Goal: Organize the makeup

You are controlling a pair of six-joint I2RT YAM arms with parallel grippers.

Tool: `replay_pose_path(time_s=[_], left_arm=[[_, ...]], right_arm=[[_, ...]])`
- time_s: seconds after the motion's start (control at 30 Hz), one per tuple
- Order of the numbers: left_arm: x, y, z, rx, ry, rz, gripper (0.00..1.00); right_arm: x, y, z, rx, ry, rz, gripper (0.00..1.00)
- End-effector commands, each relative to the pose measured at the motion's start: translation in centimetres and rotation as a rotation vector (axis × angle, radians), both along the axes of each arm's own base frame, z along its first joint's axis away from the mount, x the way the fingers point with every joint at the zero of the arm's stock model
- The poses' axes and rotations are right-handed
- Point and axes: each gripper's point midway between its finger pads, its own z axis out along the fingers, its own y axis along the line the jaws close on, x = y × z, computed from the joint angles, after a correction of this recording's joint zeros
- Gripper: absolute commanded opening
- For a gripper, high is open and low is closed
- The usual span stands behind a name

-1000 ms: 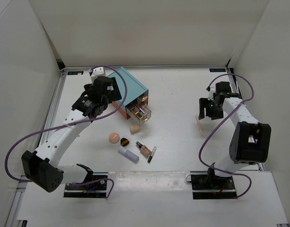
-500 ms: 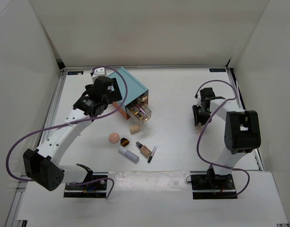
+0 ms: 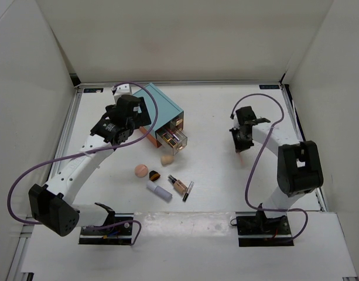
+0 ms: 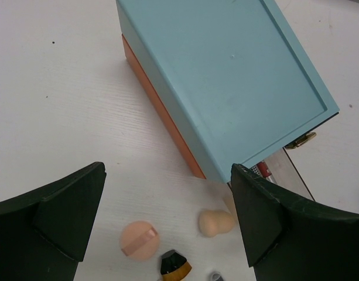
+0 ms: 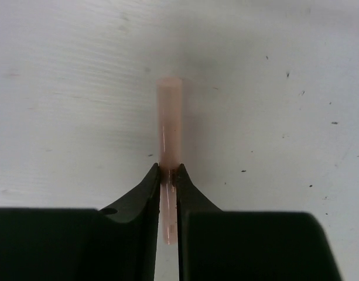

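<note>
Makeup (image 3: 178,185) lies clustered on the counter (image 3: 214,111) near the teal box (image 3: 161,108), with a pink pencil (image 3: 243,150) well apart at the right claw (image 3: 242,145). In the left wrist view, the left claw (image 4: 167,175) is released above the box, peach puff (image 4: 139,240) and beige sponge (image 4: 214,222). In the right wrist view, the right claw is clenched on the pink pencil.

Puff (image 3: 141,170) lies left of sponge (image 3: 166,158), seemingly apart.

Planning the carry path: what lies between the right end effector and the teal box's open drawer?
Nothing: the top view shows bare table between the right end effector, shut on a pink pencil, and the drawer.
</note>
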Motion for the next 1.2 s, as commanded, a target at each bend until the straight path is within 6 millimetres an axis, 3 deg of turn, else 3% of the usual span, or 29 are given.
replay_pose_path(time_s=[0.0, 0.07, 0.1, 0.2, 0.3, 0.33, 0.37, 0.53, 0.63, 0.67, 0.9, 1.17], left_arm=[[-0.6, 0.5, 0.8, -0.015, -0.005, 0.012, 0.98], [-0.9, 0.6, 0.6, -0.010, 0.006, 0.010, 0.98], [-1.0, 0.7, 0.6, -0.011, 0.007, 0.010, 0.98], [-1.6, 0.7, 0.5, -0.021, 0.023, 0.001, 0.98], [-2.4, 0.8, 0.3, -0.026, 0.042, -0.004, 0.98], [-2.8, 0.6, 0.2, -0.039, 0.054, -0.020, 0.99], [-2.9, 0.7, 0.4, -0.046, 0.048, -0.018, 0.99], [-4.0, 0.7, 0.0, -0.074, 0.056, -0.033, 0.98], [-4.5, 1.0, 0.0, -0.076, 0.060, -0.023, 0.98], [-4.6, 1.1, 0.0, -0.075, 0.059, -0.020, 0.98], [-4.8, 1.4, 0.1, -0.065, 0.059, -0.016, 0.98], [-5.1, 1.8, 0.2, -0.051, 0.058, -0.008, 0.98]], right_arm=[[3.3, 3.5, 8.0, 0.093, -0.232, 0.080, 0.00], [3.5, 5.9, 10.5, 0.140, -0.289, 0.148, 0.00], [4.0, 7.3, 13.1, 0.186, -0.338, 0.200, 0.00], [3.6, 12.2, 17.4, 0.253, -0.396, 0.364, 0.00], [3.2, 16.6, 19.8, 0.274, -0.414, 0.495, 0.00], [3.0, 19.2, 20.7, 0.284, -0.406, 0.560, 0.00], [3.1, 19.2, 20.7, 0.280, -0.409, 0.569, 0.00], [1.8, 24.6, 20.2, 0.254, -0.346, 0.714, 0.00], [1.5, 26.6, 19.5, 0.212, -0.326, 0.753, 0.00], [1.4, 26.9, 18.3, 0.192, -0.294, 0.758, 0.01], [1.0, 28.0, 15.8, 0.129, -0.193, 0.768, 0.03], [1.5, 27.7, 14.3, 0.027, -0.171, 0.744, 0.06]])
